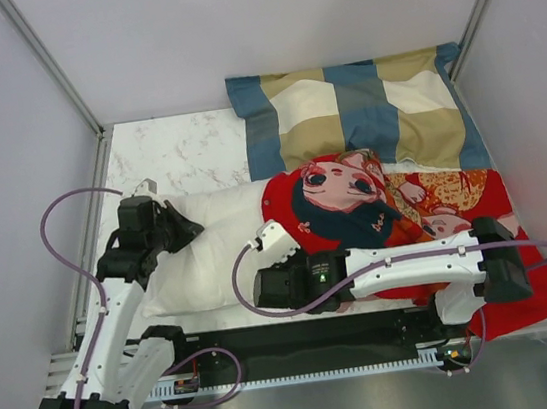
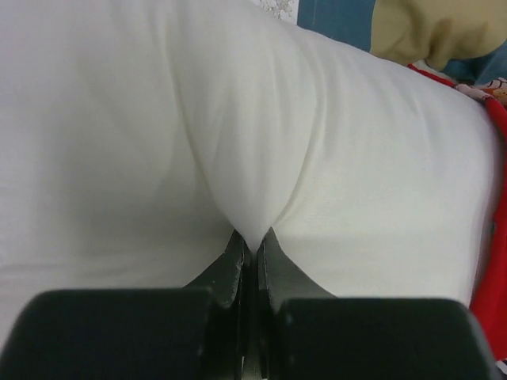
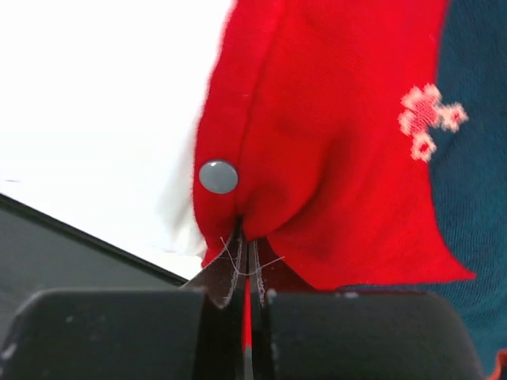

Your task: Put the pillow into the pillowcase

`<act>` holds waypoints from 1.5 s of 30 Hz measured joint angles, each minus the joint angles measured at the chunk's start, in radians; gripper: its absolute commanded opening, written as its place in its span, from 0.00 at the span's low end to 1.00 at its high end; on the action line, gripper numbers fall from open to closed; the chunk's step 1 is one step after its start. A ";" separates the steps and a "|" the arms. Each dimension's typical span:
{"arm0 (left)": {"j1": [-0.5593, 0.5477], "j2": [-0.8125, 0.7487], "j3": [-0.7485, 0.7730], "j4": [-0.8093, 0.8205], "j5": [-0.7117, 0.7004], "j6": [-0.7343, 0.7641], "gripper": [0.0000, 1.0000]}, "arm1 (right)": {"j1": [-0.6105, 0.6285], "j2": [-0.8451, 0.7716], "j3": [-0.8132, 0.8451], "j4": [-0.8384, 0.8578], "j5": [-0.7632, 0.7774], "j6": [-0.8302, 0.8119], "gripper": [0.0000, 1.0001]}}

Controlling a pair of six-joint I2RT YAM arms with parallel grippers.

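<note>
The plump white pillow [image 1: 209,248] lies across the left half of the table. Its right end runs under the open edge of the red pillowcase [image 1: 394,199], printed with a dark-haired cartoon figure. My left gripper [image 1: 189,232] sits on the pillow's left part, shut on a pinched fold of the pillow [image 2: 253,119] between its fingertips [image 2: 252,241]. My right gripper [image 1: 266,241] is at the case's left rim. In the right wrist view it [image 3: 244,241] is shut on the red hem of the pillowcase [image 3: 333,158], just below a grey snap button [image 3: 218,176].
A blue, tan and cream checked cloth lies at the back right. Bare marble tabletop [image 1: 176,152] shows at the back left. A black rail [image 1: 301,337] runs along the near edge, and white walls close in both sides.
</note>
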 measured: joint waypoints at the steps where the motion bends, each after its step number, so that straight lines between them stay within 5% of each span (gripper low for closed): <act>1: 0.000 0.008 0.003 0.006 0.002 -0.001 0.02 | -0.009 -0.002 0.015 0.021 -0.021 -0.029 0.00; 5: -0.047 0.050 0.056 0.009 -0.005 -0.017 0.02 | -0.070 0.021 0.154 0.078 -0.143 -0.146 0.00; 14: -0.315 0.208 0.373 0.008 -0.102 -0.055 0.02 | -0.151 0.324 0.913 -0.080 -0.304 -0.336 0.00; 17: -0.325 0.212 0.446 0.010 -0.105 -0.056 0.02 | -0.154 0.316 0.965 -0.083 -0.355 -0.345 0.00; 22: -0.322 0.211 0.455 0.012 -0.092 -0.055 0.03 | -0.176 0.126 0.666 0.063 -0.407 -0.332 0.07; 26: -0.277 0.203 0.348 0.013 -0.089 -0.054 0.07 | -0.201 -0.055 0.357 0.175 -0.429 -0.293 0.51; 27: -0.269 0.202 0.314 0.007 -0.092 -0.052 0.13 | -0.205 -0.092 0.298 0.198 -0.437 -0.287 0.64; 29: -0.238 0.201 0.258 -0.012 -0.099 -0.047 0.24 | -0.212 -0.146 0.206 0.234 -0.447 -0.273 0.72; 30: -0.225 0.200 0.232 -0.016 -0.101 -0.046 0.53 | -0.213 -0.168 0.172 0.248 -0.452 -0.268 0.84; 35: -0.192 0.162 0.203 -0.020 -0.134 -0.026 1.00 | -0.201 -0.259 0.043 0.284 -0.509 -0.258 0.90; 45: -0.017 0.087 0.151 -0.079 -0.174 -0.026 1.00 | -0.142 -0.238 -0.057 0.189 -0.351 -0.197 0.89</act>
